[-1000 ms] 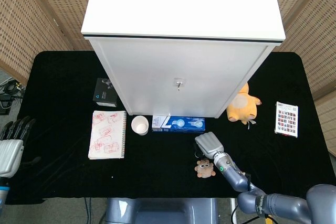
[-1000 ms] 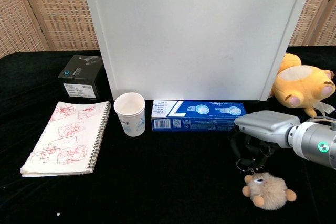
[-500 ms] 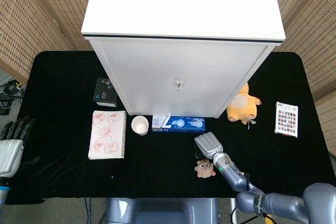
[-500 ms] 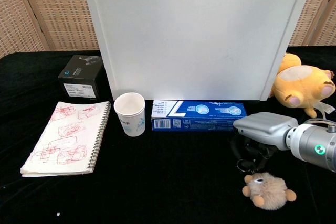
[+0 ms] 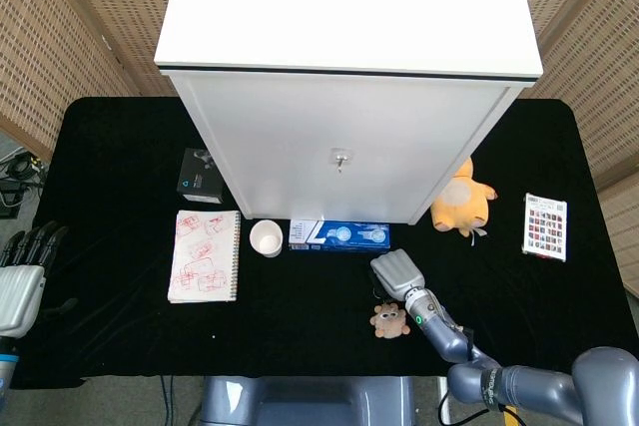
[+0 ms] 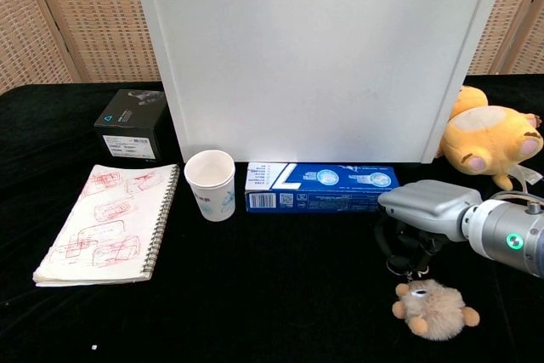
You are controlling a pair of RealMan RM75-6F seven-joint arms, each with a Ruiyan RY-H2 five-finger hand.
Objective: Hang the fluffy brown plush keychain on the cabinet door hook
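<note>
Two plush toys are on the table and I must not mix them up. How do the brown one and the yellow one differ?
The brown plush keychain is small, fluffy and round; the yellow plush toy is much larger and smoother. The keychain lies under the right hand; the yellow toy rests beside the cabinet. Both lie on the black table.

The right hand [image 6: 425,214] reaches in from the near right, palm down, low over the counter, its dark fingers [image 6: 399,248] curled underneath. The left hand [image 5: 22,281] sits at the near left edge, fingers straight and close together, holding nothing.
</note>
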